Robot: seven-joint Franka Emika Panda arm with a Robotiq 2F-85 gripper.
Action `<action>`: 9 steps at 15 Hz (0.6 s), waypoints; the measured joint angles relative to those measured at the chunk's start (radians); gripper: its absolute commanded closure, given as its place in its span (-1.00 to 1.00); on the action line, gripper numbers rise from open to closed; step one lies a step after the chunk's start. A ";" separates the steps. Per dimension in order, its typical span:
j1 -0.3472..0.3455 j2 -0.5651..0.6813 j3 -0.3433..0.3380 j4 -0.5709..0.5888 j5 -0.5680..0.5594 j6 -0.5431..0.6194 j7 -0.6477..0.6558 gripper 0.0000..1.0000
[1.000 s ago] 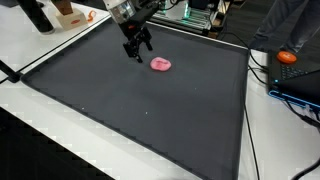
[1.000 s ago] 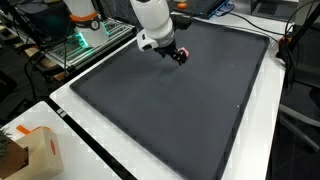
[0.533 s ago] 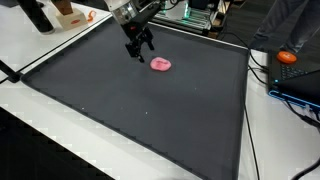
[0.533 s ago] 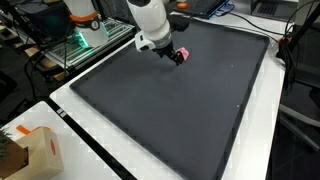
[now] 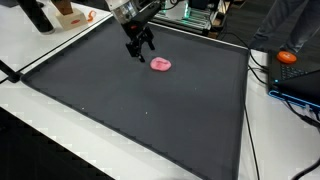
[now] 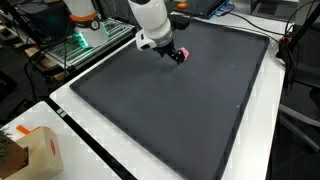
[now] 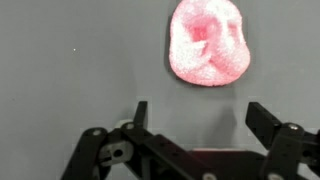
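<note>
The black two-finger gripper (image 7: 199,110) has its jaws spread wide and holds nothing. The pink, lumpy, soft-looking object (image 7: 207,42) lies flat on the dark grey rectangular mat (image 5: 150,110). In the wrist view it sits just beyond the fingertips and clear of both. In an exterior view the pink object (image 5: 161,64) lies near the gripper (image 5: 138,52), close to the mat's far edge.

Lump (image 7: 207,42) is noted as mottled pink, paler at the folds and redder towards the middle. Pincer (image 7: 200,110) is seen black throughout. Mat (image 5: 150,110) is recorded as plain dark grey, unpatterned. Desk (image 5: 30,45) is seen white; arm (image 6: 152,15) likewise white. Orange object (image 5: 287,57) is noted at the side.
</note>
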 measured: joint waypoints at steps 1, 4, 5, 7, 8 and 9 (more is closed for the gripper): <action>0.001 -0.003 0.001 0.000 0.000 0.000 0.000 -1.00; 0.010 -0.021 0.002 0.003 -0.003 0.000 0.005 -1.00; 0.014 -0.027 0.002 0.005 -0.005 0.000 0.008 -1.00; 0.024 -0.040 0.003 0.010 -0.017 0.000 0.017 -1.00; 0.030 -0.047 0.003 0.013 -0.027 0.000 0.024 -1.00; 0.035 -0.053 0.003 0.016 -0.043 0.000 0.030 -1.00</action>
